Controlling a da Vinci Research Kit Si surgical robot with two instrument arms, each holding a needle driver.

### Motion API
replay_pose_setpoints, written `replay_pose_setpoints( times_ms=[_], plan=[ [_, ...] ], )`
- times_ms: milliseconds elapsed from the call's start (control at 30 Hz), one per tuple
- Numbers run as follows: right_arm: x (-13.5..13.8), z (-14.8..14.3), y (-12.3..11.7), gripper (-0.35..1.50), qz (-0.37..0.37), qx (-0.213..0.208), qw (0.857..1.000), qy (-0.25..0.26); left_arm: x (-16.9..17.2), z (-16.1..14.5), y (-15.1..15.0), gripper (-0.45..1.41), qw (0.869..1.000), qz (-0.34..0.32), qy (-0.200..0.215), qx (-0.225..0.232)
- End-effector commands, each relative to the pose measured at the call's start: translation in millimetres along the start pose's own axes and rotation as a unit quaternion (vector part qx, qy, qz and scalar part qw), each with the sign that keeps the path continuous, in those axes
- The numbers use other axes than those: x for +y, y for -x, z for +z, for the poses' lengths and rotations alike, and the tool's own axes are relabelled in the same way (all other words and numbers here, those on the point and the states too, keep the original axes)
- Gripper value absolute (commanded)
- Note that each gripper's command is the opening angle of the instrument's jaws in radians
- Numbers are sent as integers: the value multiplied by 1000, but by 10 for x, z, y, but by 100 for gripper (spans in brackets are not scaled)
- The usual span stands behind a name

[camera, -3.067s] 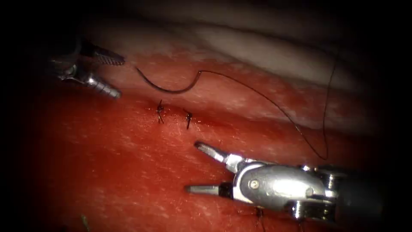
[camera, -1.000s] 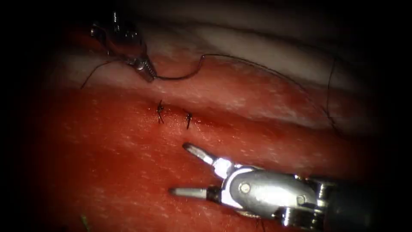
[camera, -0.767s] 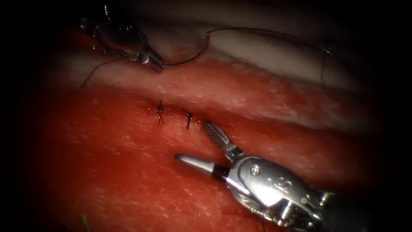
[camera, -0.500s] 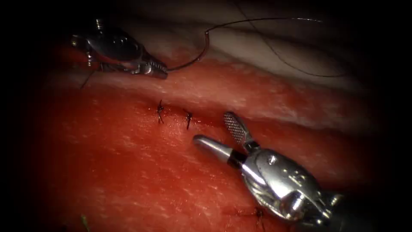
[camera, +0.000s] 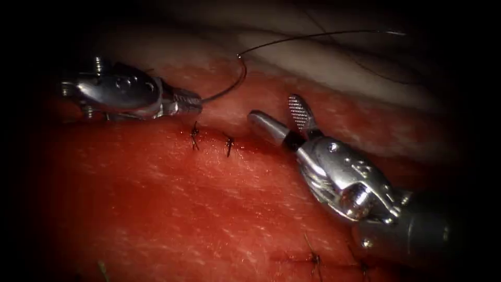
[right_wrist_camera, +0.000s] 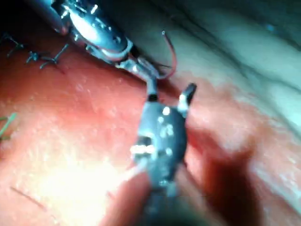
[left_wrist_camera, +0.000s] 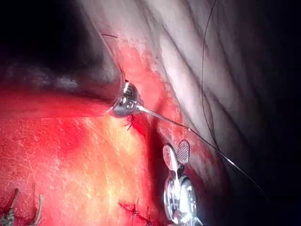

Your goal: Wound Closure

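The tissue [camera: 156, 198] fills the frame, its cut [camera: 245, 143] running across the middle with two knots [camera: 194, 134] left of centre. At lower right, the right end effector [camera: 276, 112] is spread open and empty above the cut. At upper left, the left end effector [camera: 195, 102] is clamped on the needle's [camera: 232, 86] tip end; the needle curves free of the tissue. The thread [camera: 323, 35] trails to the upper right.
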Motion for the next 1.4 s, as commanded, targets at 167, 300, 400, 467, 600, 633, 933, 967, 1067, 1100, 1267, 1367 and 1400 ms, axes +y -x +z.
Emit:
replay_pose_setpoints(
  times_ms=[167,300,400,467,600,633,933,967,1067,1100,1267,1367,1400],
  plan=[
    [-16,21,3,94,3,7,1000,6,12,4,0,-35,1000,-6,-3,12],
    [-27,28,4,94,6,13,1000,12,16,4,-2,-35,1000,-6,-7,12],
    [-40,36,6,96,6,17,1000,15,21,4,-4,-35,1000,1,-9,12],
    [-45,38,6,98,-5,18,1000,16,22,4,-4,-35,1000,1,-10,12],
    [-52,42,2,89,-13,23,999,18,24,3,-4,-35,1000,3,-10,11],
    [-53,43,1,84,-15,25,999,18,24,2,-4,-35,1000,3,-10,11],
    [-55,33,0,59,-38,36,998,24,21,-1,-6,-35,1000,8,-12,14],
    [-56,33,0,44,-38,37,998,26,21,-2,-6,-35,1000,8,-12,13],
    [-56,32,0,-35,-38,37,998,24,21,-2,-6,-35,1000,7,-13,13],
    [-55,31,1,-35,-38,39,998,24,22,-2,-6,-35,1000,13,-13,13],
    [-55,31,0,-35,-38,38,998,22,30,-6,-9,-12,999,31,-14,11],
    [-53,30,0,-35,-40,40,998,17,33,-6,-14,38,997,73,-12,16],
    [-52,29,-1,-35,-49,39,998,16,32,-7,-16,47,998,60,4,24]
  ],
)
